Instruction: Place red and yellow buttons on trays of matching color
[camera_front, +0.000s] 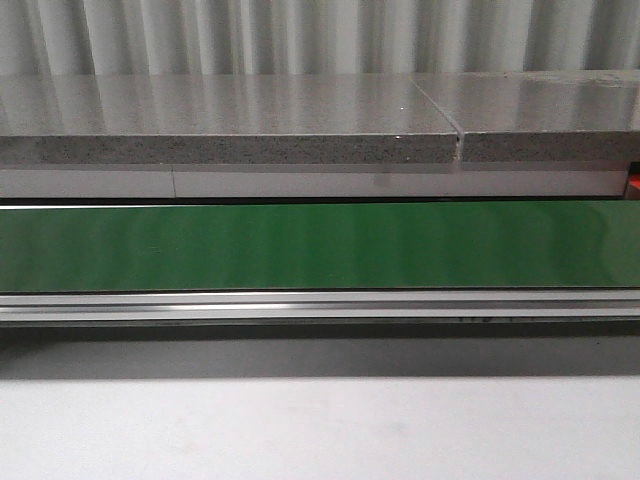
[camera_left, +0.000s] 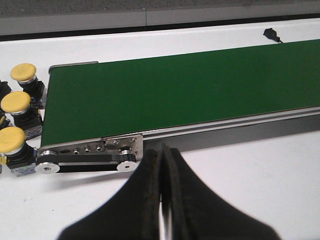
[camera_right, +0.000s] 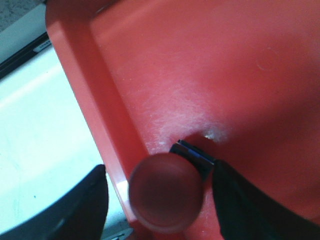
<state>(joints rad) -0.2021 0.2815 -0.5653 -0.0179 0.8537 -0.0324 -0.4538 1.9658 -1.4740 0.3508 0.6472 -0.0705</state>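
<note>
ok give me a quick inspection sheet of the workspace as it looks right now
surface: white table with a green conveyor belt running across it; nothing lies on the belt.
job's things: three yellow buttons stand on the table past the belt's roller end; a red button is over the red tray, between the right gripper's fingers. No yellow tray in view.
clutter: nothing seen.
grippers: left gripper shut and empty, above the table beside the belt; right gripper open around the red button.
cables: a small black piece beyond the belt, possibly a cable end.
surroundings: grey stone ledge and corrugated wall behind the conveyor.
</note>
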